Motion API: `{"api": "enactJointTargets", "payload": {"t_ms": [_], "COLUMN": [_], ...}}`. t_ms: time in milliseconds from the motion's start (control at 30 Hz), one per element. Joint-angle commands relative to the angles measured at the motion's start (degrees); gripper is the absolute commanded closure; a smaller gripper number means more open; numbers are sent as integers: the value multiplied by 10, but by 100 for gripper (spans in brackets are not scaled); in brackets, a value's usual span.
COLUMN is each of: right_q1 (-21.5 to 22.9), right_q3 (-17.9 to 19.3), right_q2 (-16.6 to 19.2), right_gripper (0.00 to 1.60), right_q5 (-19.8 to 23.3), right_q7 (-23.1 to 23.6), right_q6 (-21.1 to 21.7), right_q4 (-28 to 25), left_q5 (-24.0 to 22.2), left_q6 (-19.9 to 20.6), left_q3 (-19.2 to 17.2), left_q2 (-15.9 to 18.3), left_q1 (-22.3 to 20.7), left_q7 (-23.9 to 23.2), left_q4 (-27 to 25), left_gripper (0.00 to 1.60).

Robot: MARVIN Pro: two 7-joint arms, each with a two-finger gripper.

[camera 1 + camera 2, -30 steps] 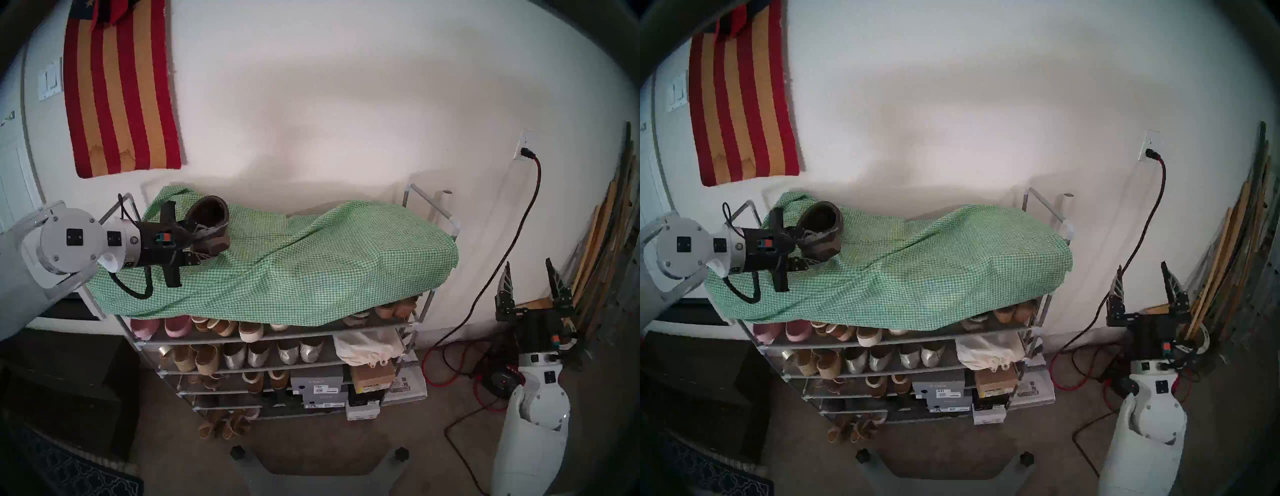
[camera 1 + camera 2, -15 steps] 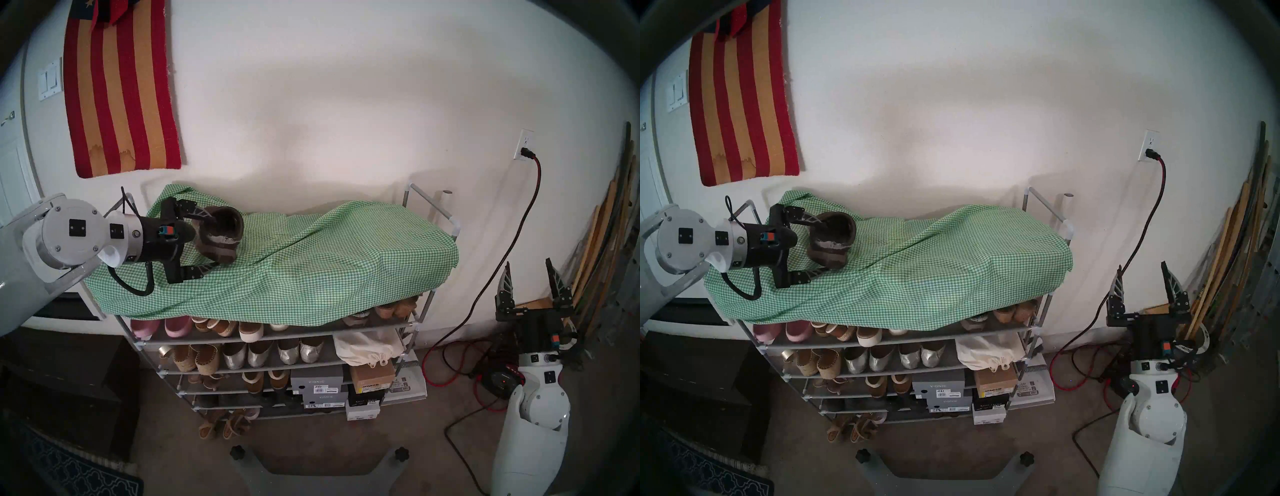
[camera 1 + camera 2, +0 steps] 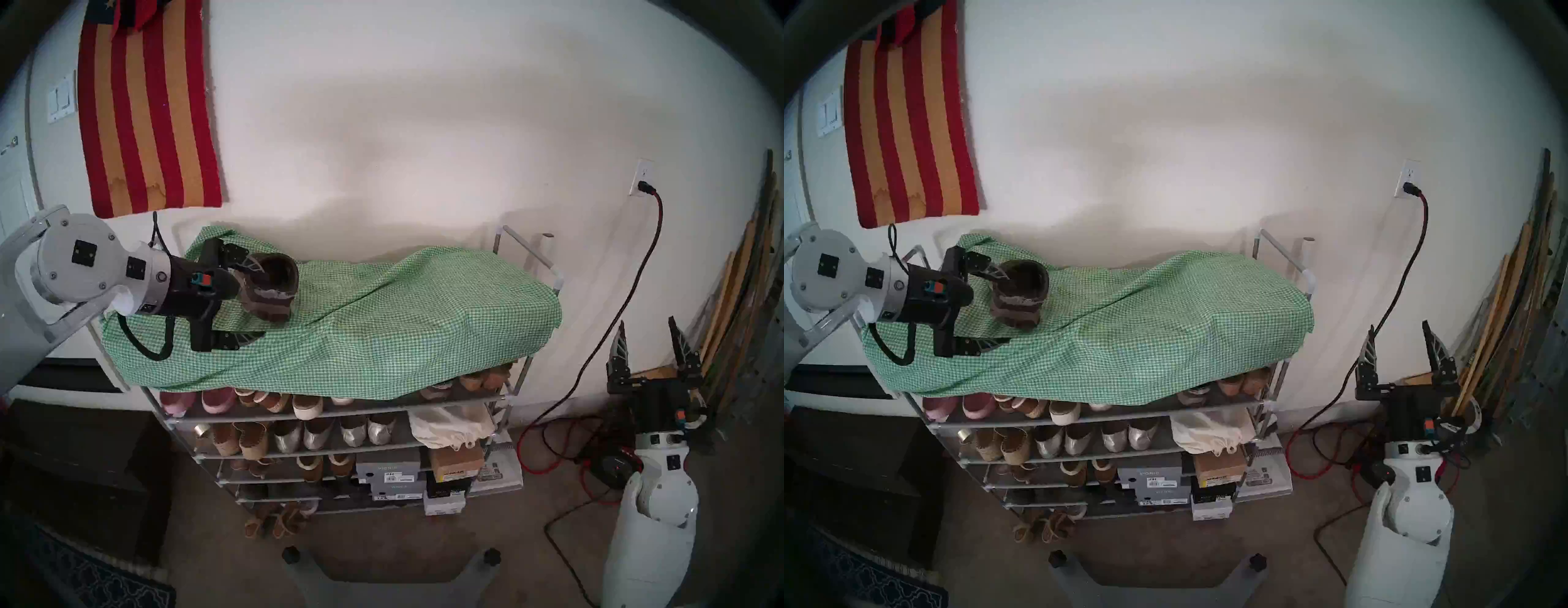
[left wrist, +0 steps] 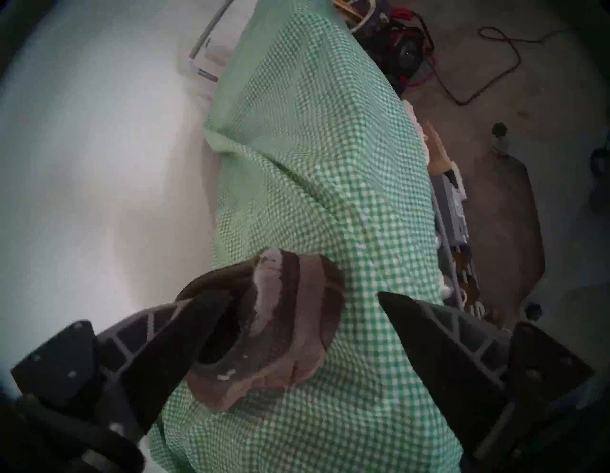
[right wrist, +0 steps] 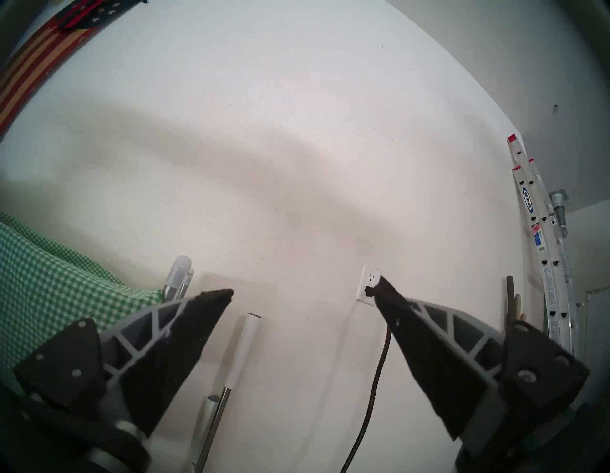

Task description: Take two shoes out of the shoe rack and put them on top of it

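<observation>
One dark brown clog (image 3: 271, 293) sits on the green gingham cloth (image 3: 403, 322) at the left end of the shoe rack's top (image 3: 339, 414). It also shows in the head right view (image 3: 1019, 297) and the left wrist view (image 4: 290, 330). My left gripper (image 3: 261, 300) (image 3: 1006, 308) (image 4: 303, 295) is open around it. The far finger lies at the shoe's opening and the near finger stands apart in front. My right gripper (image 3: 647, 322) (image 3: 1398, 326) (image 5: 306, 285) is open and empty, right of the rack near the wall. I cannot pick out the second clog.
The shelves hold pink slippers (image 3: 203, 401), tan espadrilles (image 3: 242, 439), silver flats (image 3: 335, 433), a white bag (image 3: 449, 424) and shoe boxes (image 3: 390, 475). A red cable (image 3: 636, 276) runs from the wall outlet to the floor. Planks (image 3: 738, 322) lean at the right.
My left gripper has opened and let go of the clog, which now rests on the cloth. The left wrist has pulled back slightly to the left. The right arm has not moved.
</observation>
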Motion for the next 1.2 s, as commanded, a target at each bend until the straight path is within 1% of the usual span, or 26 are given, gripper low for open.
{"api": "enactJointTargets", "payload": {"t_ms": [0, 33, 67, 133, 200, 367, 400, 433, 467, 500, 567, 600, 633, 667, 700, 733, 800, 833, 900, 933, 967, 1033, 1067, 1100, 1167], "right_q1": [-1, -1, -1, -1, -1, -1, -1, -1, -1, -1, -1, -1, -1, -1, -1, -1, -1, -1, -1, -1, -1, -1, -1, -1, -1], "right_q3": [-1, -1, -1, -1, -1, -1, -1, -1, -1, -1, -1, -1, -1, -1, -1, -1, -1, -1, -1, -1, -1, -1, -1, -1, -1], "right_q2": [1, 1, 1, 1, 1, 1, 1, 1, 1, 1, 1, 1, 1, 1, 1, 1, 1, 1, 1, 1, 1, 1, 1, 1, 1], "right_gripper": [0, 0, 0, 0, 0, 0, 0, 0, 0, 0, 0, 0, 0, 0, 0, 0, 0, 0, 0, 0, 0, 0, 0, 0, 0], "right_q5": [0, 0, 0, 0, 0, 0, 0, 0, 0, 0, 0, 0, 0, 0, 0, 0, 0, 0, 0, 0, 0, 0, 0, 0, 0], "right_q7": [0, 0, 0, 0, 0, 0, 0, 0, 0, 0, 0, 0, 0, 0, 0, 0, 0, 0, 0, 0, 0, 0, 0, 0, 0], "right_q6": [0, 0, 0, 0, 0, 0, 0, 0, 0, 0, 0, 0, 0, 0, 0, 0, 0, 0, 0, 0, 0, 0, 0, 0, 0], "right_q4": [0, 0, 0, 0, 0, 0, 0, 0, 0, 0, 0, 0, 0, 0, 0, 0, 0, 0, 0, 0, 0, 0, 0, 0, 0], "left_q5": [20, 26, 25, 36, 37, 40, 33, 37, 33, 36, 36, 42, 37, 42, 43, 45, 42, 30, 22, 12, 10, 1, -6, -16, -24], "left_q6": [1, -1, -1, -2, -3, -4, -3, -4, -5, -4, -3, -4, -3, -5, -4, -5, -7, -3, 1, 8, 8, 12, 16, 22, 31], "left_q3": [-55, -62, -66, -83, -98, -152, -158, -169, -174, -188, -204, -218, -225, -238, -247, -263, -286, -294, -320, -317, -336, -355, -368, -375, -395], "left_q2": [-1, -4, 2, -12, -25, -83, -76, -93, -93, -104, -116, -134, -121, -136, -140, -151, -164, -165, -189, -181, -200, -206, -224, -219, -234], "left_q1": [26, 29, 35, 38, 39, 38, 45, 46, 52, 59, 67, 72, 81, 86, 90, 98, 103, 98, 89, 79, 79, 78, 75, 75, 74], "left_q7": [-74, -86, -83, -115, -129, -196, -191, -213, -217, -234, -252, -266, -268, -280, -285, -294, -296, -287, -284, -277, -278, -276, -276, -269, -254], "left_q4": [-1, -1, -1, -1, -2, -17, -21, -27, -30, -36, -43, -49, -49, -52, -53, -55, -57, -54, -58, -54, -58, -59, -62, -60, -62], "left_gripper": [0, 0, 0, 0, 0, 0, 0, 0, 0, 0, 0, 0, 0, 0, 0, 0, 0, 0, 0, 0, 0, 0, 0, 0, 0]}}
